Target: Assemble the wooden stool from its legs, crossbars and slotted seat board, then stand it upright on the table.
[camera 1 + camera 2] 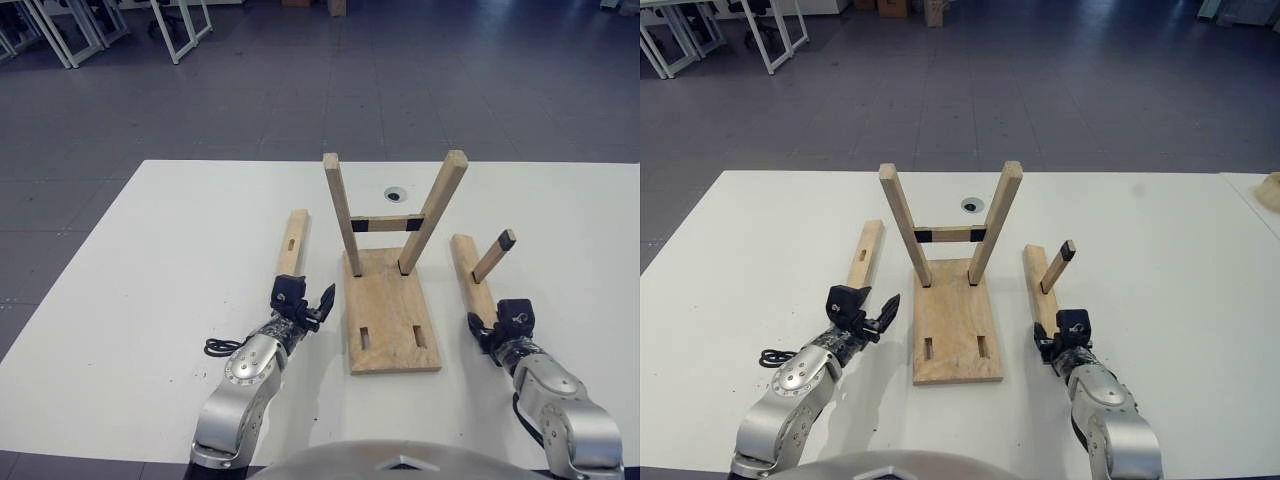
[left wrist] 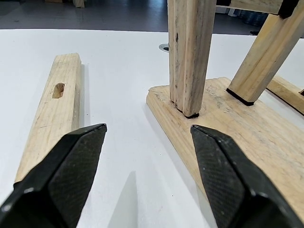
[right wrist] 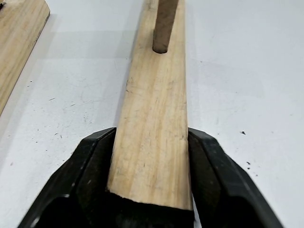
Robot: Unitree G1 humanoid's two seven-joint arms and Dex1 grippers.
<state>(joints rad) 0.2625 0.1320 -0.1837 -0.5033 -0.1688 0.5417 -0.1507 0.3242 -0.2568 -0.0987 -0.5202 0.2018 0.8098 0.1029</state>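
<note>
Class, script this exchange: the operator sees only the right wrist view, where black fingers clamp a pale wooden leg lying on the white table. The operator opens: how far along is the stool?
Observer: Besides your clamped leg, two upright wooden legs stand in the flat slotted seat board, joined by a black-ended crossbar.
Operator: Any slots free?
Observer: Two empty slots show at the board's near end.
Operator: And the left gripper?
Observer: Open, holding nothing, by the near end of another loose wooden leg lying flat left of the board.
</note>
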